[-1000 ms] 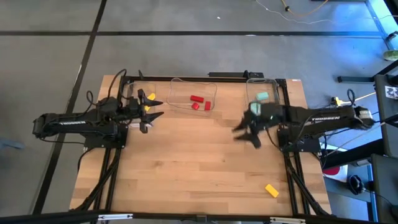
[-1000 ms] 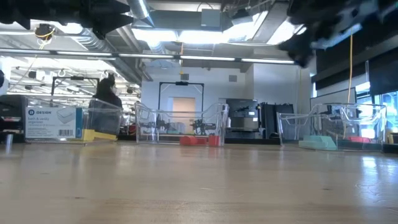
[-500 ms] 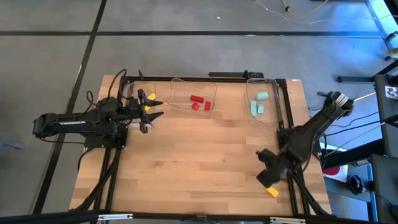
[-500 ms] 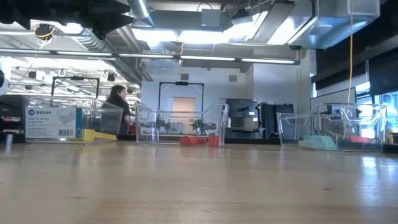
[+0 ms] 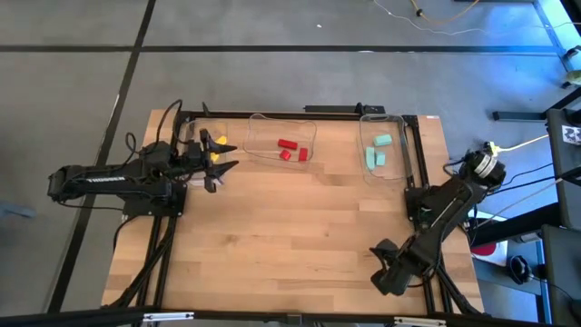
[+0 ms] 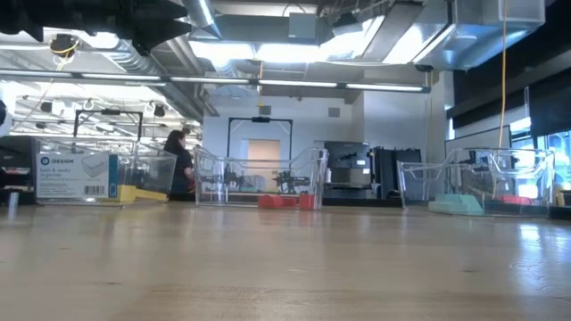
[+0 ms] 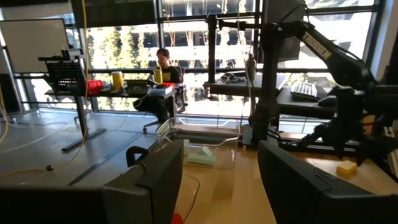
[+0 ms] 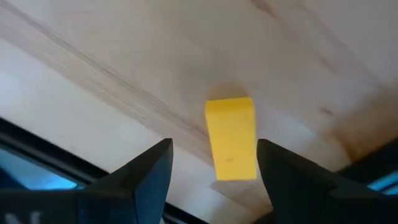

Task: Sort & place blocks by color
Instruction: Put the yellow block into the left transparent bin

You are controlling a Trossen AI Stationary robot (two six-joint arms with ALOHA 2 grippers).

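Right gripper (image 8: 211, 163) spread open over the small yellow rectangular block (image 8: 231, 137).
Its arm reaches down to the wooden table's (image 5: 290, 227) near right corner; left gripper (image 5: 221, 156) hovers unclenched by the yellow bin.

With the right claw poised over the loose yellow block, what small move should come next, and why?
Probably lower the right claw straight down, then close. Its jaws stand open either side of the yellow block, which lies flat on the table, apparently not yet gripped.
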